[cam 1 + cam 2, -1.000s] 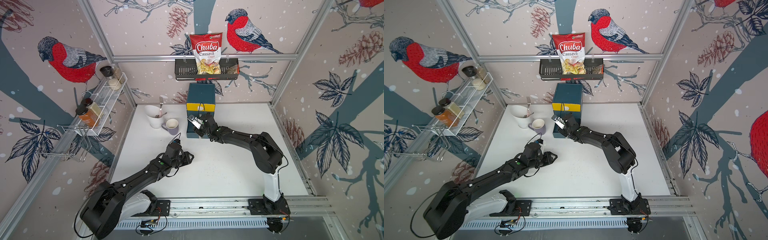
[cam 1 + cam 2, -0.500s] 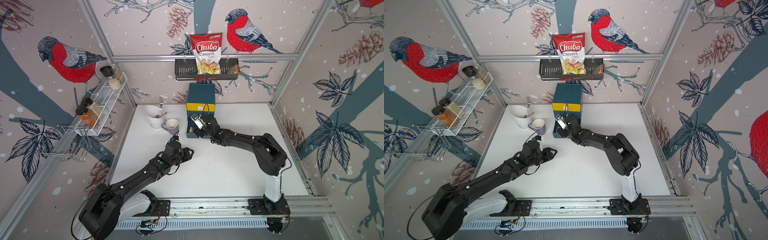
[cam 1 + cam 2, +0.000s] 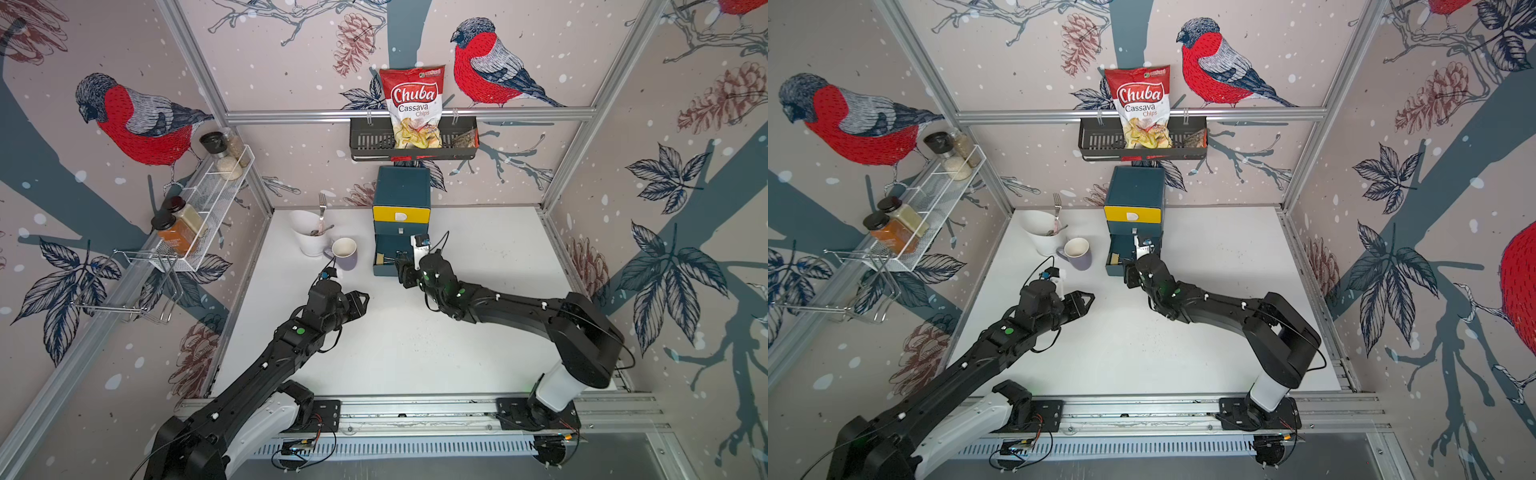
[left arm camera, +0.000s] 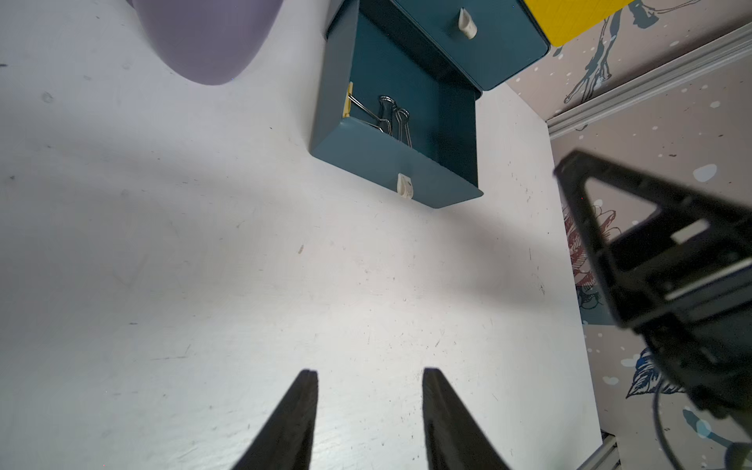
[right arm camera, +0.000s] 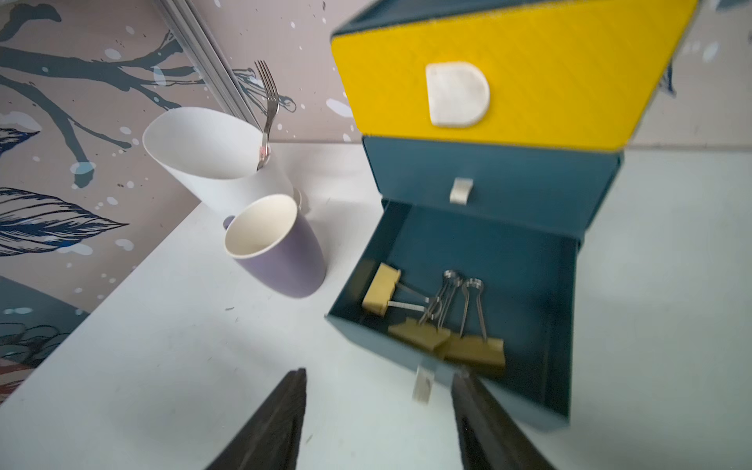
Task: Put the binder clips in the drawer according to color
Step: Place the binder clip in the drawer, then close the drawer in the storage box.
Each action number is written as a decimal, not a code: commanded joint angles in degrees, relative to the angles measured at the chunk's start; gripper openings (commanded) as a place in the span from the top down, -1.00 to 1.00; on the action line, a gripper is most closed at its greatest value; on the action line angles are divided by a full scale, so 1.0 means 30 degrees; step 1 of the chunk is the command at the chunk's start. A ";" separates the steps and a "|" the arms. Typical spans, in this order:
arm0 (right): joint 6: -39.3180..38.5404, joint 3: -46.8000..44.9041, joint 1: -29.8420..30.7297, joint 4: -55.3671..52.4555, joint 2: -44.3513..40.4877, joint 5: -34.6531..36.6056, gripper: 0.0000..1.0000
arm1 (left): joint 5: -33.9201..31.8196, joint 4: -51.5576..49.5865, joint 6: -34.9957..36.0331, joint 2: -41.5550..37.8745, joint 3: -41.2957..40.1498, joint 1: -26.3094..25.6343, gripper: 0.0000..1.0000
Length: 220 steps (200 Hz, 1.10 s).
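The teal drawer [image 3: 401, 193] [image 3: 1133, 191] stands at the back of the table with its yellow top front shut. Its bottom tray [image 5: 480, 248] is pulled out. Three yellow binder clips [image 5: 380, 289] [image 5: 419, 334] [image 5: 476, 350] lie inside it, and their wire handles [image 4: 384, 118] show in the left wrist view. My right gripper [image 5: 380, 372] [image 3: 405, 274] is open just in front of that tray, with nothing held. My left gripper [image 4: 370, 371] [image 3: 359, 303] is open over bare table, a short way in front of the tray.
A purple mug [image 3: 345, 253] and a white cup holding a fork [image 3: 309, 235] stand left of the chest. A black wire basket with a chips bag [image 3: 413, 141] hangs on the back wall above it. A spice rack [image 3: 208, 195] lines the left wall.
My right gripper has drawn back from over the open tray to its front edge. My left gripper has edged slightly toward the mug.
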 commanded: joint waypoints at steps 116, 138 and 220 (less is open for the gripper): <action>1.0503 -0.2215 -0.2253 0.6368 0.3700 -0.5582 0.49 | 0.1239 -0.3990 0.2224 -0.1843 0.1393 0.2270 0.03; 1.1127 -0.2291 -0.2537 0.7839 0.4843 -0.5796 0.52 | 0.1305 -0.4052 0.2295 -0.1857 0.1558 0.2358 0.03; 1.1549 -0.0633 -0.3920 1.4185 0.8706 -0.5886 0.53 | 0.1415 -0.3646 0.1816 -0.2111 0.1155 0.2418 0.03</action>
